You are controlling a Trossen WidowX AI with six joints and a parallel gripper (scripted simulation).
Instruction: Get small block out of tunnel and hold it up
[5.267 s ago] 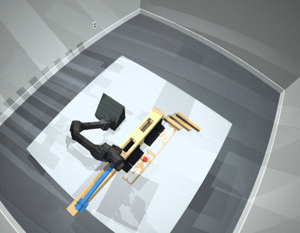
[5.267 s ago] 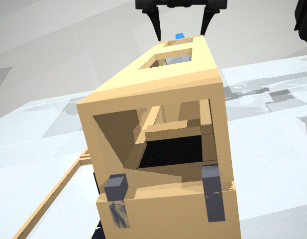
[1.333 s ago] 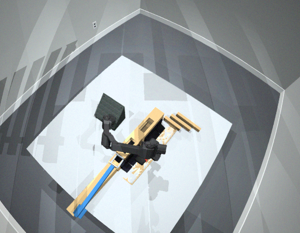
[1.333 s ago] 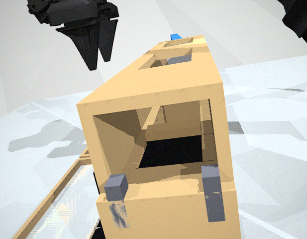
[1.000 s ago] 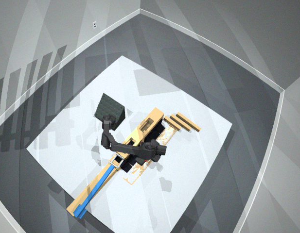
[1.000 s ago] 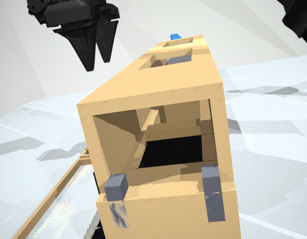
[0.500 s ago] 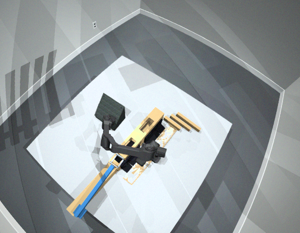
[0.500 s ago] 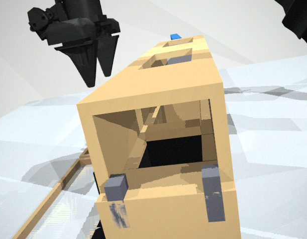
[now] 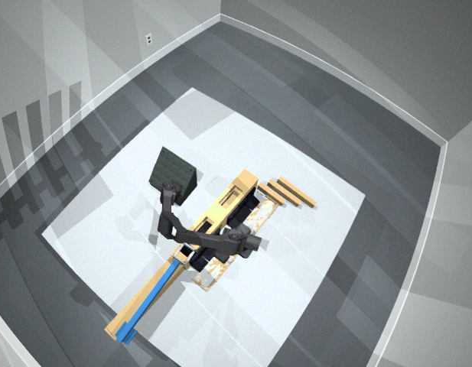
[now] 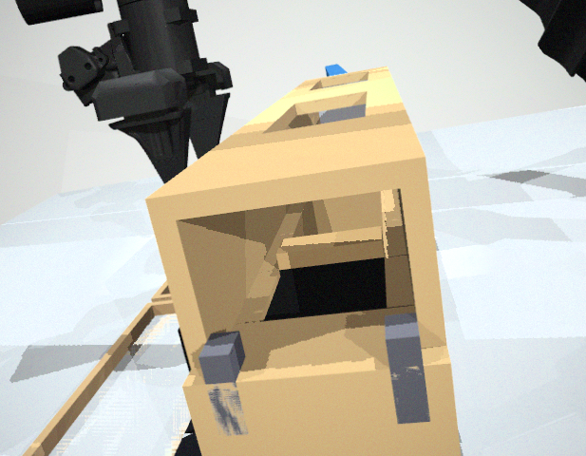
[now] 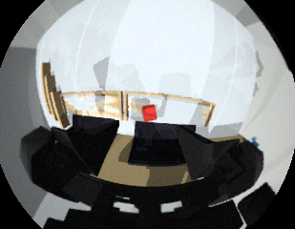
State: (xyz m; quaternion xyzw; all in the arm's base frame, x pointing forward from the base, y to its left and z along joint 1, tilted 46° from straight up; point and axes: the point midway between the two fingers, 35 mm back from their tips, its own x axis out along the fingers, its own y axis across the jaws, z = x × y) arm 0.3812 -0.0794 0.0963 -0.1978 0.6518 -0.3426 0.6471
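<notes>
The small red block point(image 11: 149, 113) lies on a flat tray with a wooden rim point(image 11: 90, 93) point(image 9: 206, 285) point(image 10: 86, 388) beside the tunnel. It shows only in the wrist view; in the top view the arm hides it. The tan covered tunnel point(image 9: 228, 197) point(image 10: 302, 161) has the blue handle point(image 9: 157, 288) point(image 10: 335, 69) point(image 11: 255, 141) drawn far out along a tan rail. My gripper point(image 11: 147, 125) point(image 10: 184, 142) is open and empty. It points down over the tray on the tunnel's side, with the block just beyond the fingertips.
Three tan rods point(image 9: 296, 191) point(image 11: 52, 95) lie side by side past the tray's far end. The arm's dark green base box point(image 9: 172, 173) stands on the tunnel's other side. Two grey pegs point(image 10: 221, 349) point(image 10: 406, 363) sit at the tunnel's near end.
</notes>
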